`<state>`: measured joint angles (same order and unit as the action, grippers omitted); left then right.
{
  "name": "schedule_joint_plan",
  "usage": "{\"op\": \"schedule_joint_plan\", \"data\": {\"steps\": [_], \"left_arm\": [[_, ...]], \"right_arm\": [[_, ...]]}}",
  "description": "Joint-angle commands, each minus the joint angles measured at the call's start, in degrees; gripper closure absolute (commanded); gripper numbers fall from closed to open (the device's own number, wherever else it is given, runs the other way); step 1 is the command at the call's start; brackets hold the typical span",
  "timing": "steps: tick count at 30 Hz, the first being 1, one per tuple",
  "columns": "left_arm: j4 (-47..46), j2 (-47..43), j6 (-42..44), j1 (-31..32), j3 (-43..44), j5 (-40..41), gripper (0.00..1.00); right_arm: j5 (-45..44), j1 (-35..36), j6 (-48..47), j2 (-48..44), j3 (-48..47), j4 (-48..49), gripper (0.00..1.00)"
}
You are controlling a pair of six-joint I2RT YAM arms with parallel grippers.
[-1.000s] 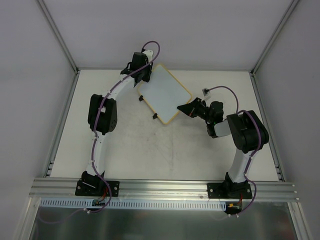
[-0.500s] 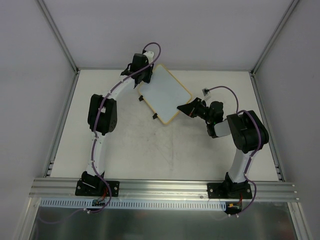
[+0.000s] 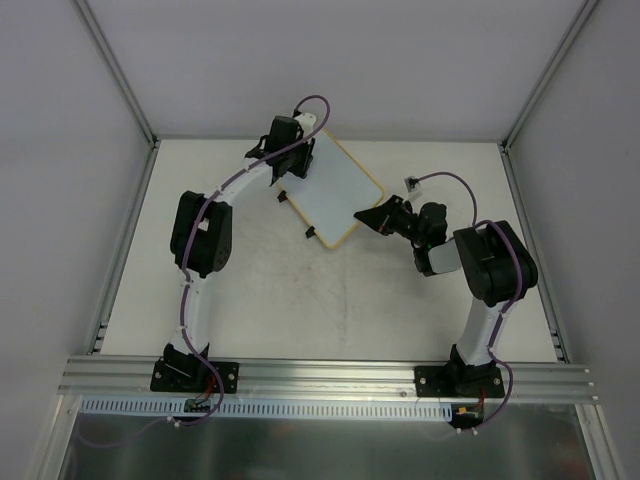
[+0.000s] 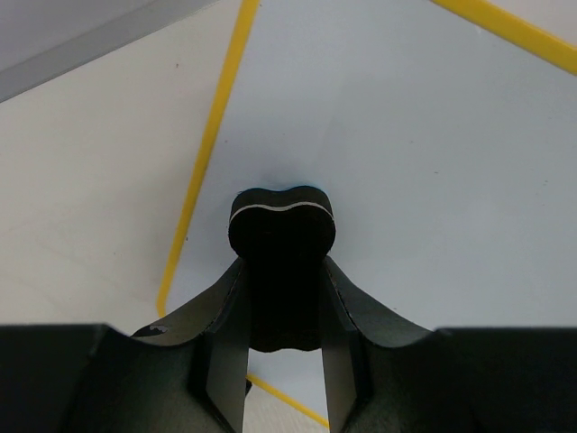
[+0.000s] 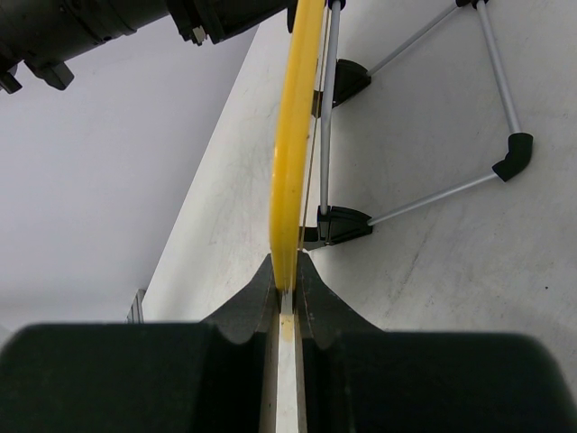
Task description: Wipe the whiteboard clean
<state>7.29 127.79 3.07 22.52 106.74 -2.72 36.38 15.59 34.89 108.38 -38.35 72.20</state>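
Observation:
The whiteboard [image 3: 330, 190], white with a thin yellow frame and two black clips [image 3: 310, 233] on its near-left edge, stands at the back middle of the table. My left gripper [image 3: 303, 160] is shut on a small black eraser block [image 4: 281, 225] pressed against the board's face [image 4: 424, 153] near its far-left edge. My right gripper [image 3: 364, 216] is shut on the board's yellow frame [image 5: 293, 162] at its right edge, seen edge-on in the right wrist view. No scribbles show on the board.
The board's wire stand legs with black feet [image 5: 514, 158] rest on the table behind it. Metal rails [image 3: 130, 240] edge the table's left and right sides. A small white connector [image 3: 411, 182] lies right of the board.
My left gripper with the eraser has slid slightly right and nearer. The right gripper and the board have not moved.

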Motion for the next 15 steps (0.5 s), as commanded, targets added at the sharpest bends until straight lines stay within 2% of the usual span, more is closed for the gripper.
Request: {"op": "schedule_joint_plan", "data": {"steps": [1, 5, 8, 15], "left_arm": [[4.14, -0.87, -1.40, 5.07, -2.76, -8.35, 1.00], [4.22, 0.00, -2.80, 3.94, -1.98, -5.02, 1.00], [4.31, 1.06, -7.11, -0.19, 0.22, -7.64, 1.00], [6.68, 2.21, -7.56, -5.91, 4.53, -5.80, 1.00]], "right_arm": [[4.84, 1.46, 1.14, -2.82, -1.55, 11.03, 1.00], [4.84, 1.46, 1.32, -3.00, -1.47, 11.12, 1.00], [4.93, 1.46, 1.32, -3.08, -1.38, 11.12, 1.00], [4.84, 1.46, 1.40, -3.17, -1.47, 11.20, 1.00]]}}
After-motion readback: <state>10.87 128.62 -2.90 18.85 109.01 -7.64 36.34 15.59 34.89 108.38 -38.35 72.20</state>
